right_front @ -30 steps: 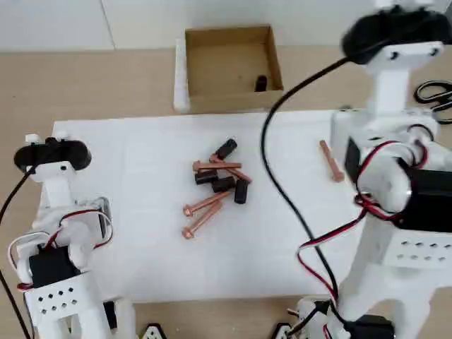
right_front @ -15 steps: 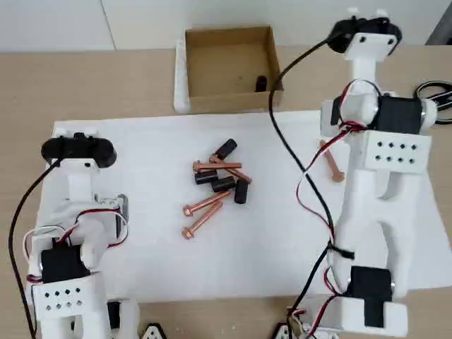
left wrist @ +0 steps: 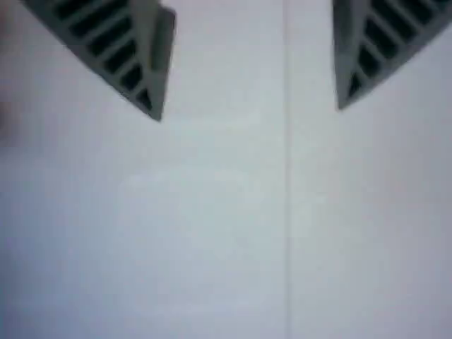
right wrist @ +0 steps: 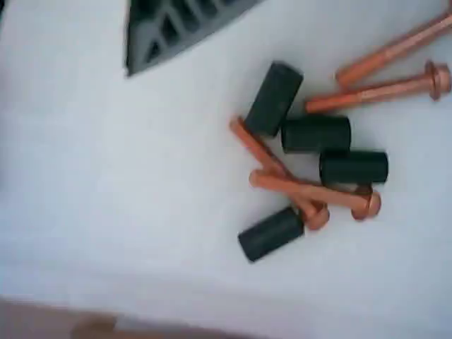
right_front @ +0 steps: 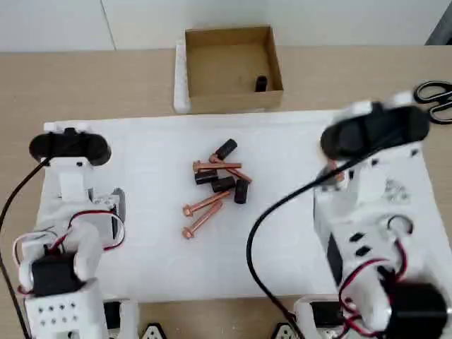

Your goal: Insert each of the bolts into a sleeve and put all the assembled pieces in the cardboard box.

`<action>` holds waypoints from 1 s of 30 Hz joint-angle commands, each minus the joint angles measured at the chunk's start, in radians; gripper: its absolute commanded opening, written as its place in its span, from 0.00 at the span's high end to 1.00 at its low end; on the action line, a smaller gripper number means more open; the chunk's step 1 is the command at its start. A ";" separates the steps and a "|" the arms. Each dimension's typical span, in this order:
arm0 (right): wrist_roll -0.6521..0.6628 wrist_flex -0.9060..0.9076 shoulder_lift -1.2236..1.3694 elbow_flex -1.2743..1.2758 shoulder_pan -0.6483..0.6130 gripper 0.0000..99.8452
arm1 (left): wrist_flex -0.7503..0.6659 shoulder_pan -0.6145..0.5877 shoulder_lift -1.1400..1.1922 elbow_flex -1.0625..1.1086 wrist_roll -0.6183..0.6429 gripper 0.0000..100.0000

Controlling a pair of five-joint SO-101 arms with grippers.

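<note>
Right wrist view: slim copper bolts (right wrist: 311,191) tangled among stubby black sleeves (right wrist: 316,134).

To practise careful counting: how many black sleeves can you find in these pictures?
5. Four lie among the bolts on the white mat: far sleeve, left sleeve, middle sleeve, right sleeve. The fifth sleeve is in the cardboard box. Others may be hidden.
</note>
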 commanded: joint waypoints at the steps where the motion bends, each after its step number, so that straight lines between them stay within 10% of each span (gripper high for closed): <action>1: 0.009 -0.116 -0.269 0.213 0.001 0.88 | -0.028 0.008 -0.181 -0.008 0.040 0.85; 9: 0.009 -0.455 -0.776 0.717 0.001 0.88 | -0.245 0.003 -0.663 0.380 0.044 0.85; 30: 0.006 -0.512 -0.757 1.277 0.010 0.88 | -0.387 0.000 -0.644 0.823 0.049 0.85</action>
